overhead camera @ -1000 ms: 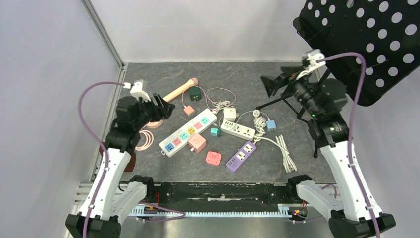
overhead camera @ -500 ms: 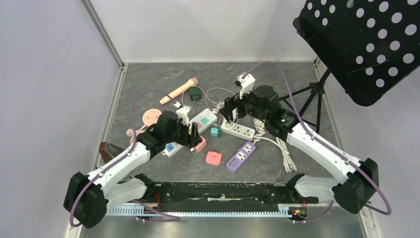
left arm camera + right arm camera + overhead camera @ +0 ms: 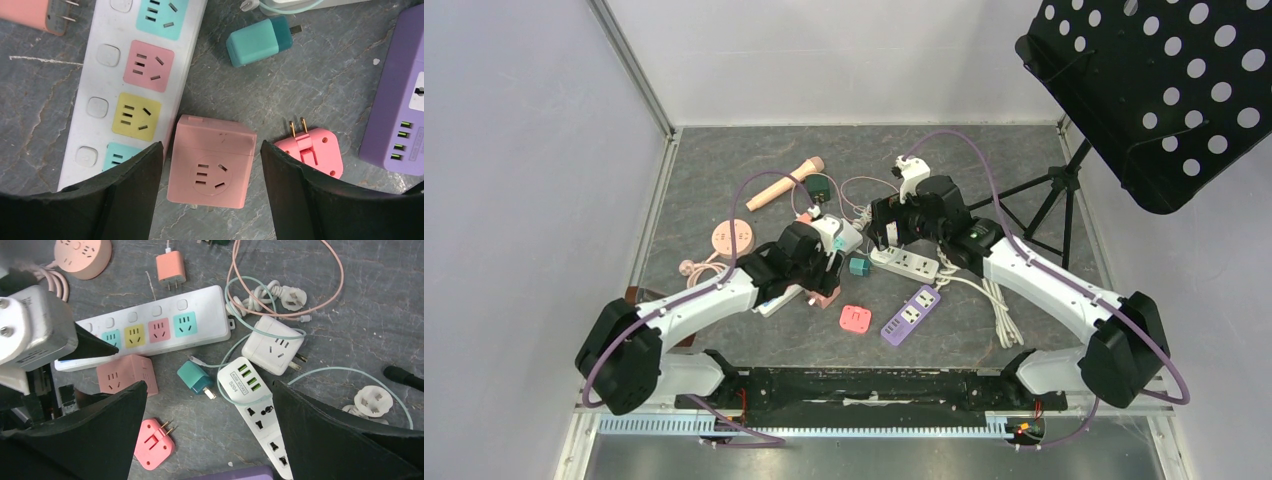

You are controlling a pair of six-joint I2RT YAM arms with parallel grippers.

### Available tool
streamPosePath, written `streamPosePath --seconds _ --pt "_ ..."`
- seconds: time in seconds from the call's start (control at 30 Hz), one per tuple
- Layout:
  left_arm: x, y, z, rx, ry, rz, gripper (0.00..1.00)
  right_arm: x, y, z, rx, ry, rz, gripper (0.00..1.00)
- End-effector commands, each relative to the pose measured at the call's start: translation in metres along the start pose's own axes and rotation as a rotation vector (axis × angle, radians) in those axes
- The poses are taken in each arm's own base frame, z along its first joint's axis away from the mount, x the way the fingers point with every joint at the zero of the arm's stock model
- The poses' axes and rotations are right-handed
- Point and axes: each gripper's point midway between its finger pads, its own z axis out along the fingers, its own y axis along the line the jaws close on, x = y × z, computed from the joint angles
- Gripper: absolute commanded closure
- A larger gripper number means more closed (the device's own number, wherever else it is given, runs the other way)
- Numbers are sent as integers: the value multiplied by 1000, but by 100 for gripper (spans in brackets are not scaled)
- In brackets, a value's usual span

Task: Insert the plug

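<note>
A pink cube plug adapter (image 3: 211, 160) lies on the grey mat, socket face up, with prongs showing at its lower edge. My left gripper (image 3: 210, 150) is open, one finger on each side of the cube with gaps on both sides. Beside the cube runs the white power strip (image 3: 135, 75) with coloured sockets. In the top view the left gripper (image 3: 819, 262) hangs over the cube (image 3: 827, 293). My right gripper (image 3: 886, 228) is open and holds nothing. It hovers above a teal charger (image 3: 196, 377) and a white USB strip (image 3: 252, 400).
A flat pink plug (image 3: 312, 150) and a purple strip (image 3: 395, 115) lie right of the cube. A white cube adapter (image 3: 274, 345), loose cables, an orange charger (image 3: 170, 267), a round pink socket (image 3: 733, 238) and a microphone (image 3: 782, 183) crowd the mat. A music stand (image 3: 1154, 90) rises at right.
Both arms have swung in from the sides to the middle of the mat. The left gripper now straddles the pink cube; the right jaws have opened wider.
</note>
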Motion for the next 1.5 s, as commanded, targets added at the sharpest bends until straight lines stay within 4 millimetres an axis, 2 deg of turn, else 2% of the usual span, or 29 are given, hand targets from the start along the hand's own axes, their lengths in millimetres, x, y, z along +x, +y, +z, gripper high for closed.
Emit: streamPosePath --seconds 0.0,0.23,0.5,0.6,0.7,0.8,0.93,1.07,1.23,1.33,1.47 --pt "-15 4 1 -49 -13 49 22 4 -8 4 54 16 37 2" --pt "11 11 8 -134 115 -36 22 16 -15 3 97 53 66 2" --pt "27 2 11 -102 158 -84 22 23 -15 5 93 75 97 2" --pt "31 3 12 -109 161 -82 31 28 -12 8 80 91 114 2" --pt "28 3 13 -111 149 -80 52 29 -9 10 65 101 126 2" --pt "14 2 9 -104 109 -79 74 28 -7 9 58 100 133 2" --pt "-14 1 -4 -102 10 -74 97 20 0 8 19 89 134 2" --pt "-51 -4 -29 -57 -157 -54 98 10 11 5 -45 76 105 2" --pt "-93 -19 -66 44 -372 36 98 -12 47 -2 -254 24 53 2" --pt "-117 -26 -91 86 -502 115 98 -32 72 -12 -388 -22 44 2" --pt "-139 -36 -115 128 -613 246 98 -63 91 -26 -477 -112 65 2"
